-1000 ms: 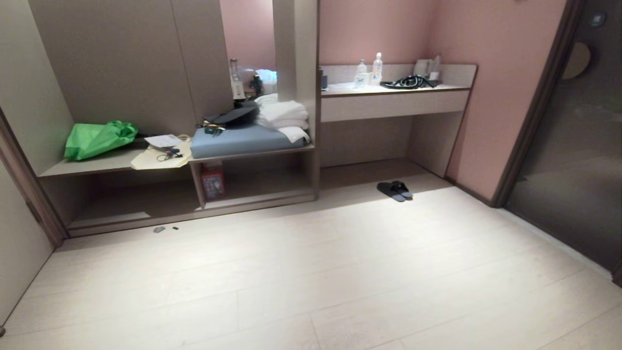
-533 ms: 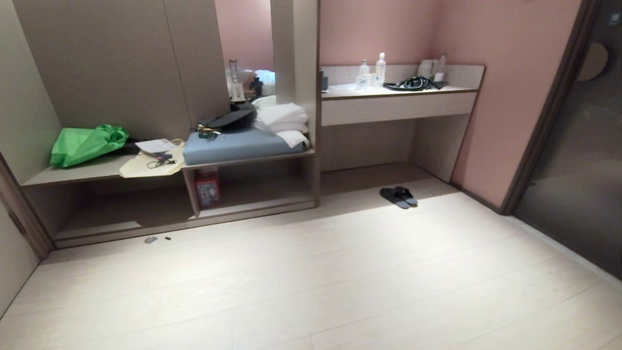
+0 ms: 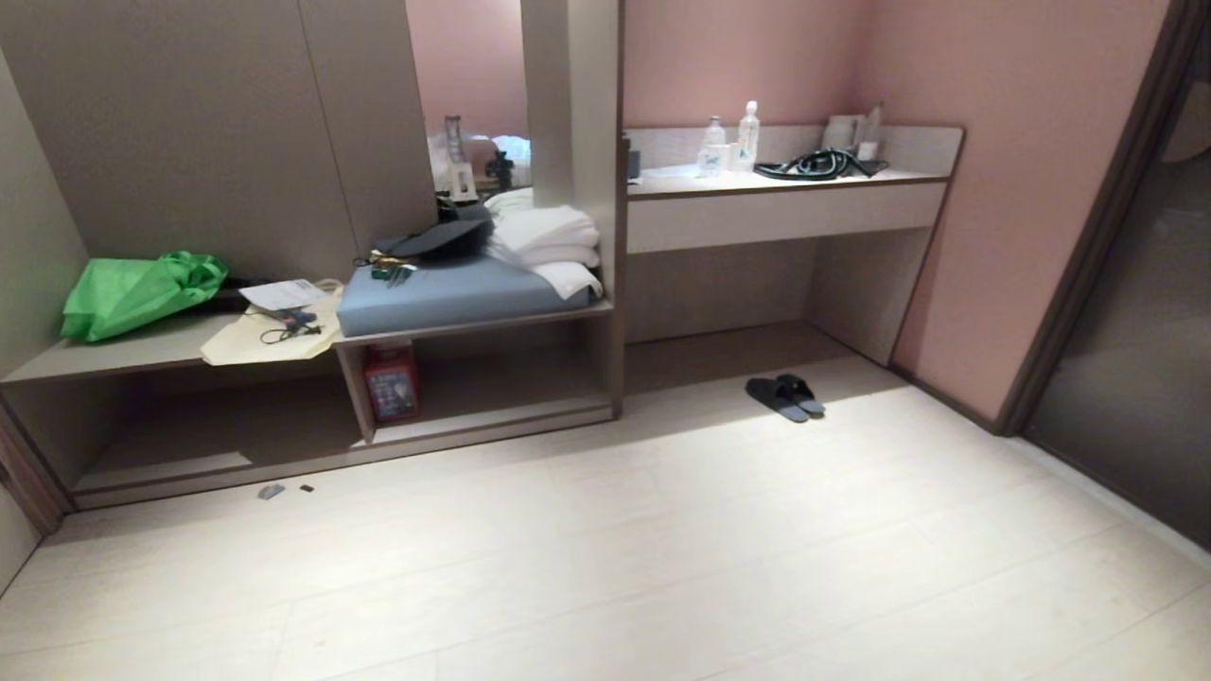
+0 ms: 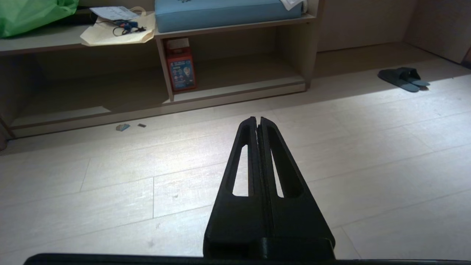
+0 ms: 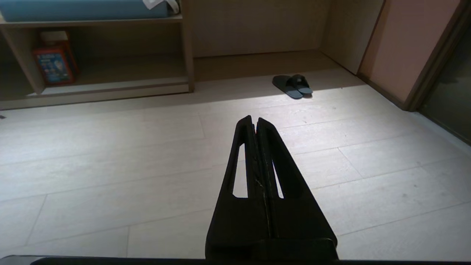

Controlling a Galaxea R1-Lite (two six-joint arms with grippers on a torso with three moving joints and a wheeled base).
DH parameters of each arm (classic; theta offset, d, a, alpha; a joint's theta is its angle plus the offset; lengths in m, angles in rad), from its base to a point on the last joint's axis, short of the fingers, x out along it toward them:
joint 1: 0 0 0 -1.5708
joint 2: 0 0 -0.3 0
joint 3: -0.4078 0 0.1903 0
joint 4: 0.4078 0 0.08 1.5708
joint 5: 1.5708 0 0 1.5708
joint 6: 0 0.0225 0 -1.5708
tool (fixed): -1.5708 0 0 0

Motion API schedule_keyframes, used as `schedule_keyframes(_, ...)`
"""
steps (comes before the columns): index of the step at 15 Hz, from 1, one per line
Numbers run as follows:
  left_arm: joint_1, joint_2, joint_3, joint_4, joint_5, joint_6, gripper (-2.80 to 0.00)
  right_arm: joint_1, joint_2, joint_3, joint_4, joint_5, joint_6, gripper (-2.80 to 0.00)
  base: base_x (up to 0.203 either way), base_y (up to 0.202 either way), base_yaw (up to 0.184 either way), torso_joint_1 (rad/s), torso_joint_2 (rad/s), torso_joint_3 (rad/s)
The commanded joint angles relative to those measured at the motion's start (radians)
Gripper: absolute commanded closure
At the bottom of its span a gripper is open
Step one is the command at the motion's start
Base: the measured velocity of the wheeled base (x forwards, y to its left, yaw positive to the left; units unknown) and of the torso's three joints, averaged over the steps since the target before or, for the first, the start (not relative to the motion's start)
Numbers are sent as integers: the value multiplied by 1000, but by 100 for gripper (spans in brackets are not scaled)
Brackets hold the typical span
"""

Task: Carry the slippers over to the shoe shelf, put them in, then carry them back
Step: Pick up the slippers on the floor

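The slippers (image 3: 785, 397), a dark pair lying side by side, rest on the pale floor in front of the recess under the desk, also seen in the left wrist view (image 4: 403, 78) and the right wrist view (image 5: 293, 85). To their left is the shoe shelf (image 3: 511, 416), the low cubby under the blue cushion with a pale base board (image 4: 239, 88) (image 5: 110, 86). My left gripper (image 4: 257, 118) and right gripper (image 5: 254, 117) hang shut and empty over bare floor, well short of both. Neither arm shows in the head view.
A red box (image 3: 391, 381) stands at the cubby's left end. A wider cubby (image 3: 189, 445) lies further left, with small scraps (image 3: 272, 491) on the floor before it. A green bag (image 3: 132, 293), tote bag, cushion and towels sit on top. A dark door (image 3: 1135, 331) is at the right.
The whole head view has shifted: the furniture and slippers look nearer and lower, so the camera has moved closer. The slippers themselves have not moved on the floor.
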Motion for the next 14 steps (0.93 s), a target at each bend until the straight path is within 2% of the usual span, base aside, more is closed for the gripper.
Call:
schedule_keyframes(1,0,1,0,0,0,0,0,0,1,2,0,0,0,0,198,0,1,4,5,2)
schedule_keyframes(14,0,0,0,0,0,0,0,0,1,2,0,0,0,0,197,-1,8,2,2,2)
